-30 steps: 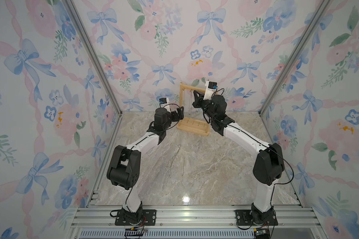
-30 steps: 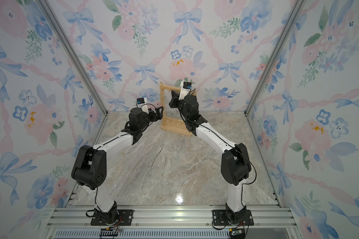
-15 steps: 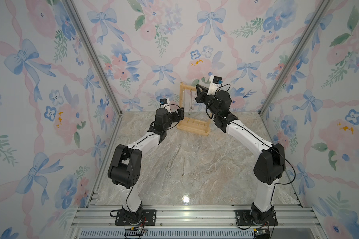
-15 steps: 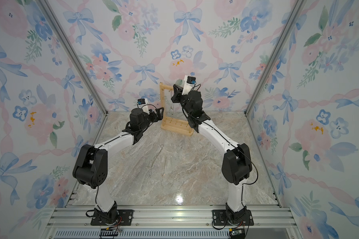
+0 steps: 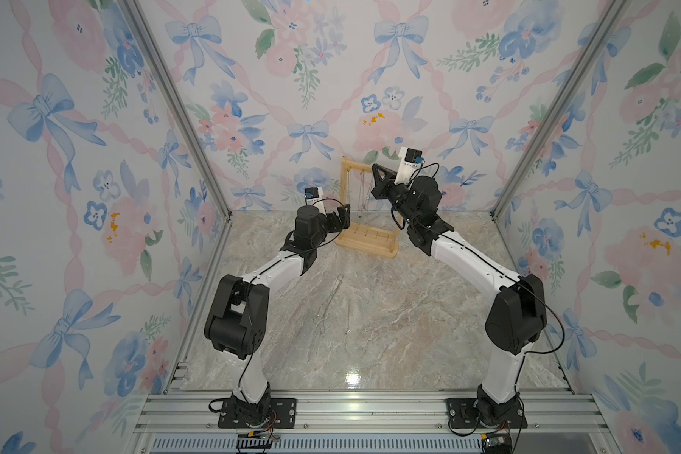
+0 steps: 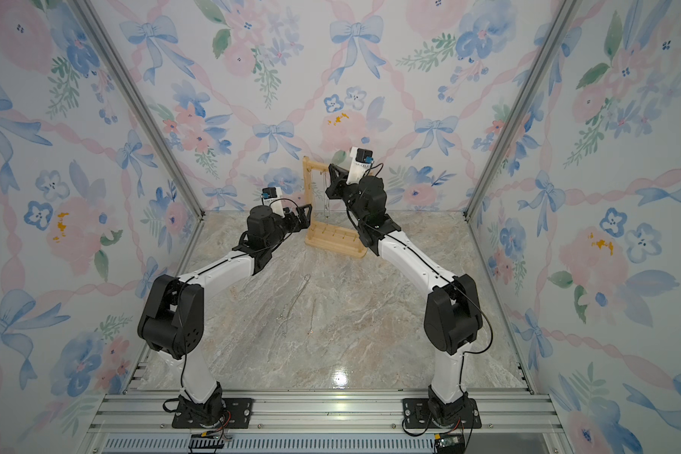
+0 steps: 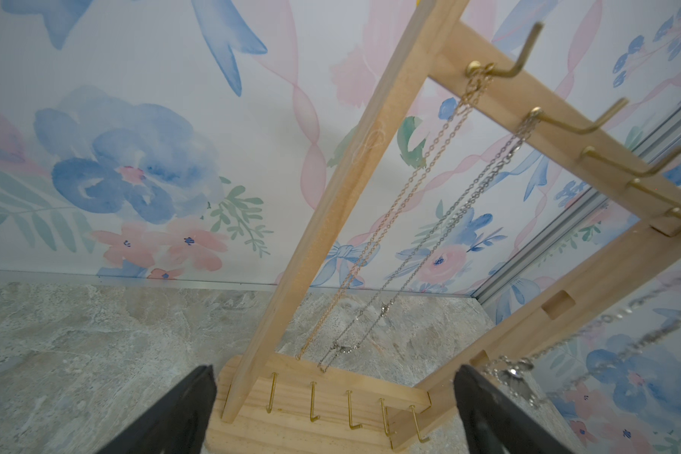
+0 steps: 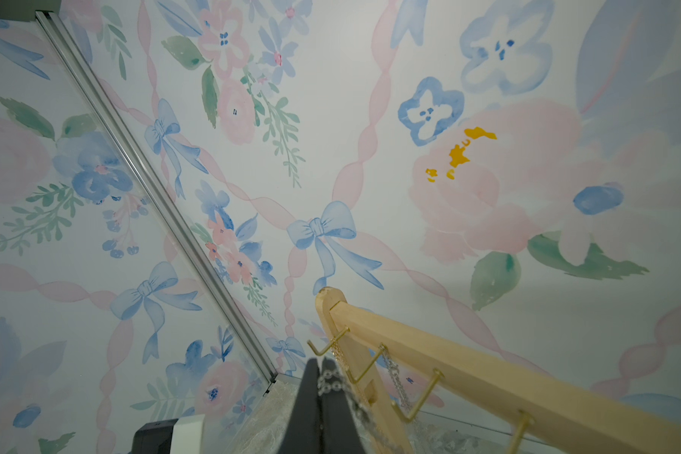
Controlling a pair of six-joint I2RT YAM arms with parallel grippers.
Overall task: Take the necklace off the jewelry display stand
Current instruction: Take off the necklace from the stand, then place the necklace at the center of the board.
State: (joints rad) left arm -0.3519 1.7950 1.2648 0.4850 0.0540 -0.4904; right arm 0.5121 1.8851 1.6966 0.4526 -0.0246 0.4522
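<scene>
We count one tall light-wood jewelry display stand point(image 5: 370, 245), two posts. Small gold hooks point(image 7: 590, 125) on its top bar: five visible from the left wrist. Thin gold pegs point(image 7: 313, 405) on its base: five.

Necklaces, we get five. Two hang on the stand, one gold chain necklace point(image 7: 407, 188) and one silver chain necklace point(image 7: 474, 194). A second silver chain necklace point(image 8: 331, 383) is at the right gripper point(image 8: 318, 367). Two lie on the grey marble tabletop point(image 5: 409, 334), a longer thin chain point(image 5: 328, 304) and a shorter thin chain point(image 5: 348, 316).

White-and-black robot arms, two: left arm point(image 5: 268, 271), right arm point(image 5: 468, 255). Black grippers, two, counting the left gripper point(image 5: 343, 218)
</scene>
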